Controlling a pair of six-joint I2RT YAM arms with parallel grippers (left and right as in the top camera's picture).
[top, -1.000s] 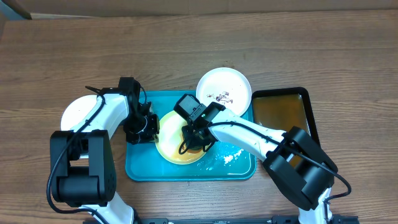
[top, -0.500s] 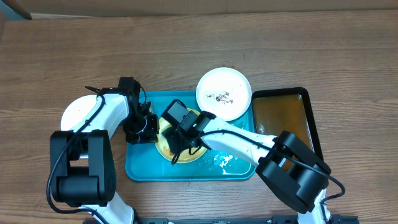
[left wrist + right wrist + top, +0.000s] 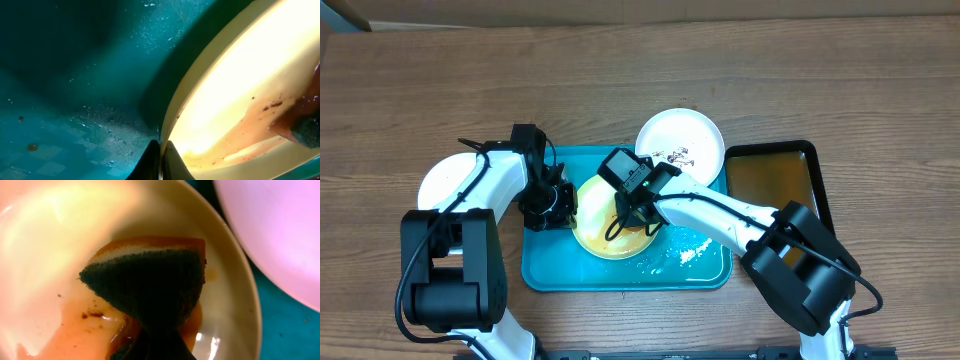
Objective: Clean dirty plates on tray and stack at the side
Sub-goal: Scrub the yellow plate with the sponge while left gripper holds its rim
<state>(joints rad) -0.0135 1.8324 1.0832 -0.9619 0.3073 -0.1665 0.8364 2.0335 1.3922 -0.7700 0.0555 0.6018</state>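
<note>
A pale yellow-green plate (image 3: pixel 600 228) sits on the teal tray (image 3: pixel 545 270), wet with brown smears (image 3: pixel 260 120). My left gripper (image 3: pixel 560 205) is shut on the plate's left rim (image 3: pixel 172 125). My right gripper (image 3: pixel 632 218) is shut on a dark green and orange sponge (image 3: pixel 150 287) pressed on the plate's inside (image 3: pixel 45 260). A white plate with dark smears (image 3: pixel 680 148) rests at the tray's back right; its edge shows in the right wrist view (image 3: pixel 280 235). Another white plate (image 3: pixel 445 180) lies on the table left of the tray, partly under my left arm.
A small black tray with brownish liquid (image 3: pixel 775 180) stands right of the teal tray. White foam (image 3: pixel 685 250) lies on the teal tray's right part. Wooden table (image 3: pixel 640 80) stretches behind.
My right gripper with the sponge swept left across the plate, then back right toward the middle. The left gripper has held still on the rim.
</note>
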